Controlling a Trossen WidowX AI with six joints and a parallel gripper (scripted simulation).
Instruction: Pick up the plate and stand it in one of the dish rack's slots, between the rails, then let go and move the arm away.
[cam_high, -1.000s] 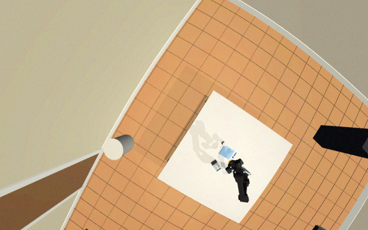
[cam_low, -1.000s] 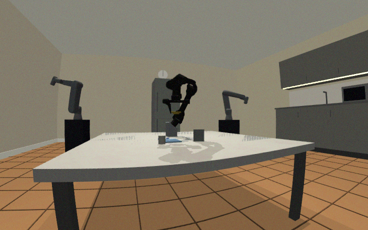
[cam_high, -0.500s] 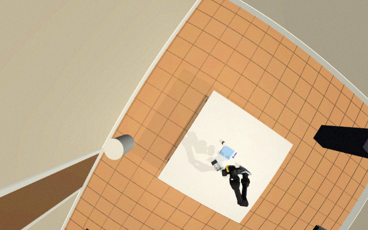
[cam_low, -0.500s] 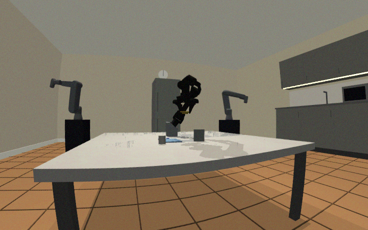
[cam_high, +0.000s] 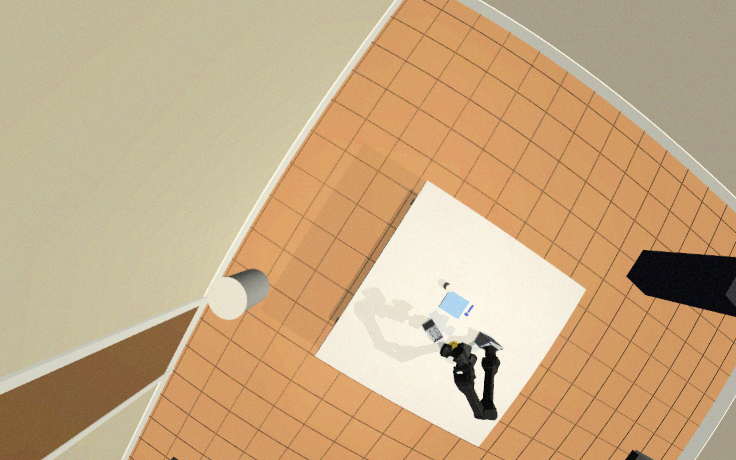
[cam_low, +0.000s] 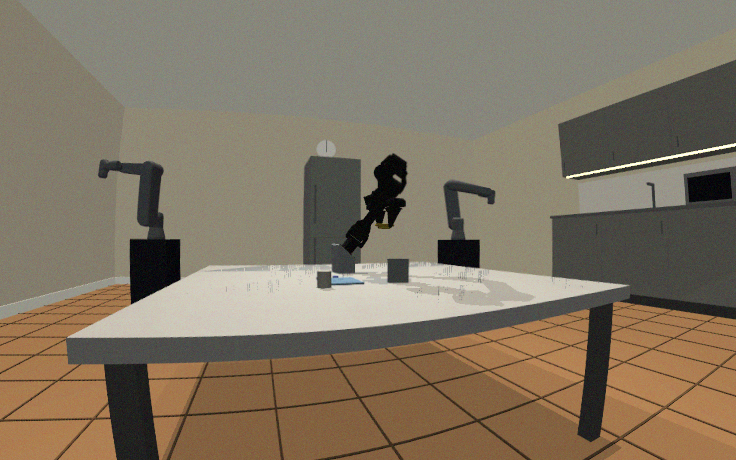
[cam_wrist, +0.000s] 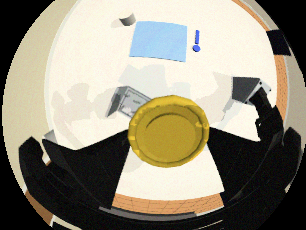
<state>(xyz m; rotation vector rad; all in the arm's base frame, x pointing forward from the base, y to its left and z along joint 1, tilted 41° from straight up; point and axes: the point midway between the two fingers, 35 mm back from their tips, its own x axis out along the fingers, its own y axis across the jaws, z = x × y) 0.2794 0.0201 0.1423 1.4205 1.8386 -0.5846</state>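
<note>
Plate (cam_high: 453, 344) (cam_low: 383, 225) (cam_wrist: 170, 131): yellow, clamped across its width by the end effector (cam_low: 386, 221) (cam_wrist: 169, 132), one dark finger at either side. Fingers spread wide, held apart by the plate; grip taken as firm. Plate is up off the counter (cam_high: 488, 260) (cam_low: 227, 320) (cam_wrist: 210, 20), its face toward the wrist camera, lying roughly flat in the exterior view.

Dish rack (cam_high: 432, 330) (cam_low: 397, 270) (cam_wrist: 131, 101): grey, standing on the counter, near the plate as seen from the top. In the wrist view the plate's rim overlaps one end of it; this is overlap in the view, contact not shown.

Progress: pick-up and lift done. Left to do: turn the plate on edge, line it up with a slot, lower between the rails, let go, move the arm (cam_high: 472, 387) (cam_low: 374, 208) (cam_wrist: 267, 117) away. Judged about halfway.

Edges and room: blue cloth (cam_high: 453, 304) (cam_low: 347, 280) (cam_wrist: 159, 41) lies beyond the rack, with a small grey cup (cam_high: 446, 285) (cam_low: 324, 279) (cam_wrist: 128, 19) by its corner and a blue spoon (cam_high: 466, 314) (cam_wrist: 197, 41) beside it. Counter edges are well apart from the rack. Likely snag: plate rim or a finger catching the rack's upright end during the turn; height looks sufficient to rotate first, then descend.
</note>
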